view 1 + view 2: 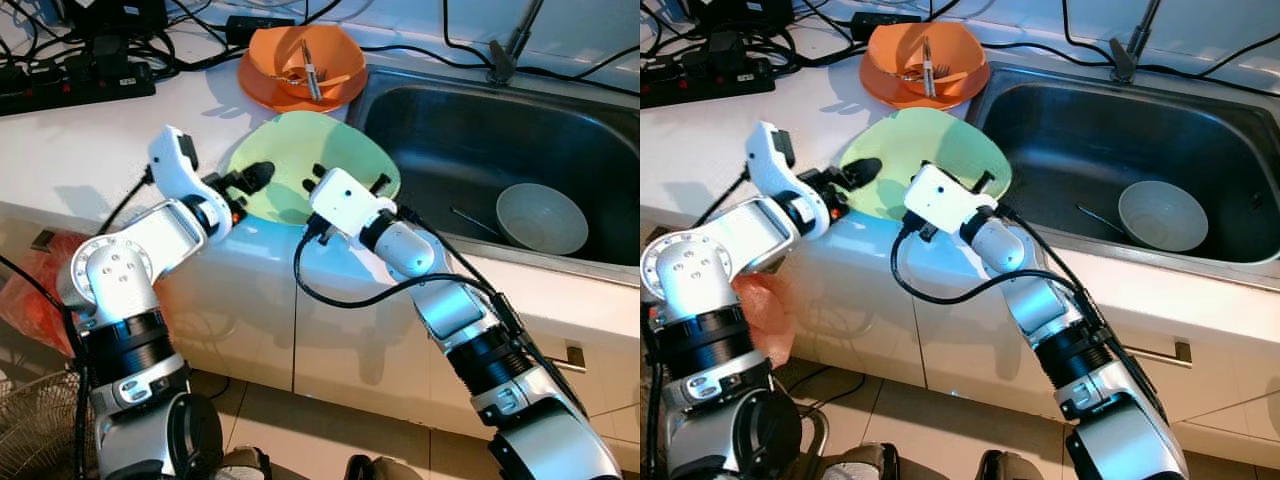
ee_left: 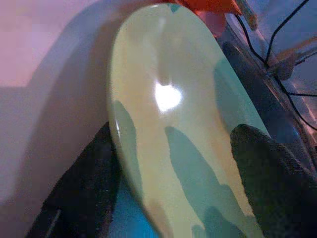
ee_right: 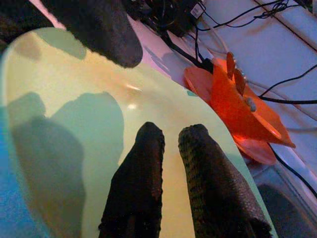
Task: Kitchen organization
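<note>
Big steel sink takes up the right side of the frame, with a white bowl sitting in its lower right. The white surface fills the left. Mid-frame there's a pale green plate lying near the surface's front edge. The left end effector is open around its left rim, fingers either side. The right end effector has its fingers narrow, resting on top of the plate. Top centre, an orange bowl holds some utensils.
</note>
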Controlling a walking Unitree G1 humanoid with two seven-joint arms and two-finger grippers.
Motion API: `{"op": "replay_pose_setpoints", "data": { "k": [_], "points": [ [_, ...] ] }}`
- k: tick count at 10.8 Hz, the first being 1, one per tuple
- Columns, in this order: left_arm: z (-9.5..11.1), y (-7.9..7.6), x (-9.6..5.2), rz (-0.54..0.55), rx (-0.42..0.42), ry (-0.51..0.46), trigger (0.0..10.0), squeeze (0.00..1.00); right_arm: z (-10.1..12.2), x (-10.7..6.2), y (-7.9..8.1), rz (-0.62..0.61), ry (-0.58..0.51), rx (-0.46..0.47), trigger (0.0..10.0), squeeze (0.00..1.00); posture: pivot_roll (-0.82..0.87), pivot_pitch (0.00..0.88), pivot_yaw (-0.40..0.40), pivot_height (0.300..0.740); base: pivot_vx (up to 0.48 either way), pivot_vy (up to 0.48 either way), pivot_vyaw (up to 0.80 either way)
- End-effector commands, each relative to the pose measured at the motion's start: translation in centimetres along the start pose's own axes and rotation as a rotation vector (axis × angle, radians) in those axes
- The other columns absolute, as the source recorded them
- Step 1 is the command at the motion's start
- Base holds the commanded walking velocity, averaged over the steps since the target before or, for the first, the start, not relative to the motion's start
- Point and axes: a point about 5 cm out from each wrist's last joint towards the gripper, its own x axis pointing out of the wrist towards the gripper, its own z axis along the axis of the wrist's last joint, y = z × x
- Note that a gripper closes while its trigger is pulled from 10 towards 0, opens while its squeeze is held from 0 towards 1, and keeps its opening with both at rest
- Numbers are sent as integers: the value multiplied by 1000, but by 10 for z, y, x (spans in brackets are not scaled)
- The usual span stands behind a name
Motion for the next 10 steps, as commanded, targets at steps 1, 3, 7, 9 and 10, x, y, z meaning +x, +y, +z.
{"op": "replay_pose_setpoints", "data": {
  "k": [1, 3, 7, 9, 10],
  "points": [
    [-6, 0, -1, -9, -7, 31, 0, 0, 3, 2, -4, -2, -12, -4, 10000, 0, 85, 120, -22, 740, 0, 0, 0],
    [-10, -2, -1, -21, -8, 38, 0, 0, 3, 1, -4, -2, -10, -2, 10000, 0, 86, 119, -23, 740, 0, 0, 0],
    [-15, -5, 0, -27, -17, 42, 0, 0, 0, 0, -21, -93, 9, 33, 10000, 0, 82, 126, -26, 740, 0, 0, 0],
    [-16, -3, 1, -22, -27, 39, 0, 0, -3, -1, -30, -152, 26, 62, 10000, 0, 87, 127, -30, 740, 0, 0, 0],
    [-18, -1, 1, -18, -33, 38, 0, 0, -8, -2, -44, -250, 64, 87, 10000, 0, 89, 127, -30, 740, 0, 0, 0]
  ]
}}
